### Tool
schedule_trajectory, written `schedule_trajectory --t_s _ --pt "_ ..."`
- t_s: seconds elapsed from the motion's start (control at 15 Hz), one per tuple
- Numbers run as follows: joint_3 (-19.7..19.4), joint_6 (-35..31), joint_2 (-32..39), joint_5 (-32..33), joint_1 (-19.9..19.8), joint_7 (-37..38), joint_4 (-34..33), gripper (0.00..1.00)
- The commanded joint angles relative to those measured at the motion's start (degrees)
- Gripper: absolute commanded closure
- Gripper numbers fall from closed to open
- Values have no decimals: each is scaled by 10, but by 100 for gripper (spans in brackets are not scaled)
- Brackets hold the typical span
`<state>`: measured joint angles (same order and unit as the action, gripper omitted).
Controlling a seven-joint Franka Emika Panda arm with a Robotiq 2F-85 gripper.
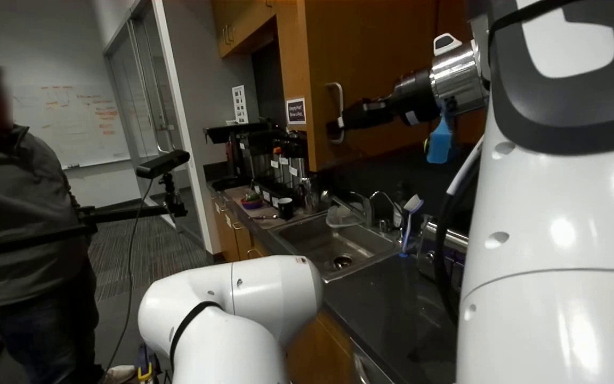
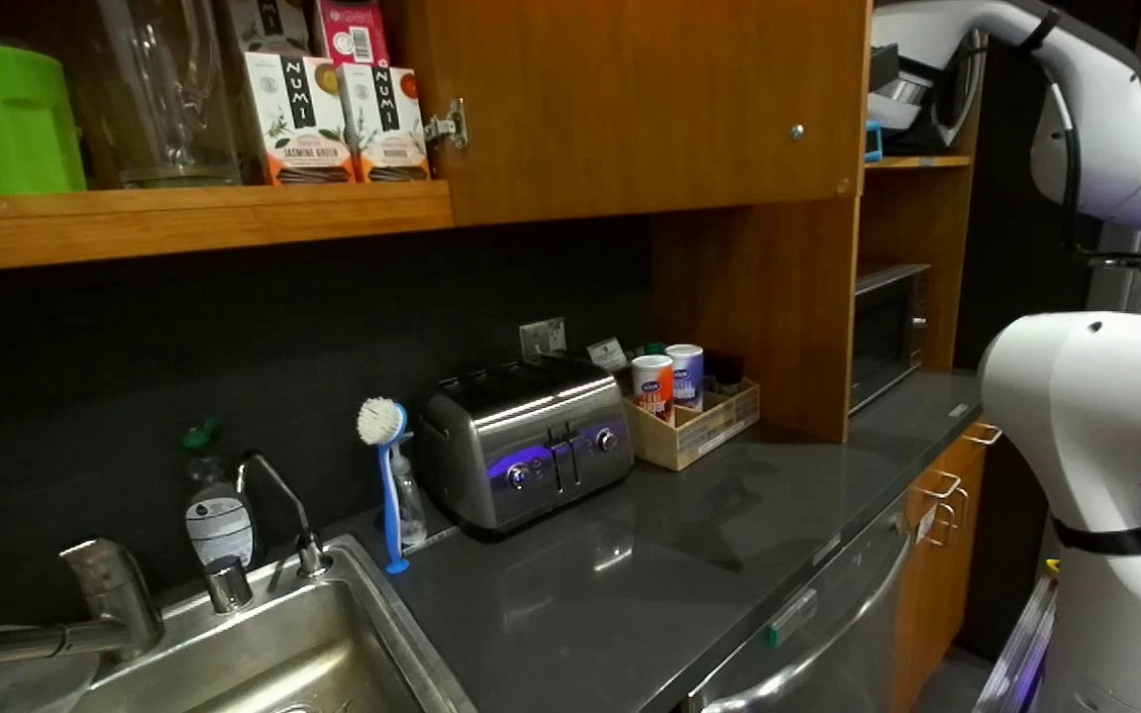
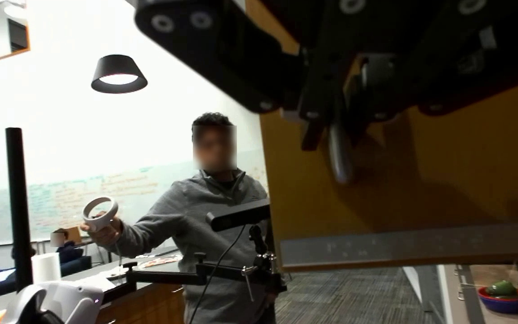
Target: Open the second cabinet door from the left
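A wooden cabinet door [image 1: 381,48] stands swung out, with its metal handle [image 1: 340,93] near the free edge. In an exterior view I see the door's inner face [image 2: 630,109], a hinge [image 2: 450,125] and the opened shelf [image 2: 234,213]. My gripper [image 1: 334,128] is at the lower part of the handle. In the wrist view my gripper [image 3: 333,143] comes from the top with its fingers on both sides of the handle [image 3: 341,166], close against it. The door hides the gripper in the exterior view that shows the shelf. The wrist is dark, so exact pad contact is hard to see.
The shelf holds a green cup [image 2: 11,119] and tea boxes [image 2: 298,124]. Below are a sink [image 1: 339,245], faucet [image 2: 115,594], brush [image 2: 387,475], toaster [image 2: 531,436] and wooden box [image 2: 694,436]. A person [image 3: 223,193] and a mounted camera [image 1: 163,162] stand beyond the door.
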<state>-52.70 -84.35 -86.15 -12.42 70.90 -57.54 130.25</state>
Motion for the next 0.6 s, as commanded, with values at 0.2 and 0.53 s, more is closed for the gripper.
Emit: schedule_trajectory --t_s 0.2,0.53 --pt "-30 6 45 2 -58 -26 8 71" --pt "-35 6 45 3 -55 -26 8 71"
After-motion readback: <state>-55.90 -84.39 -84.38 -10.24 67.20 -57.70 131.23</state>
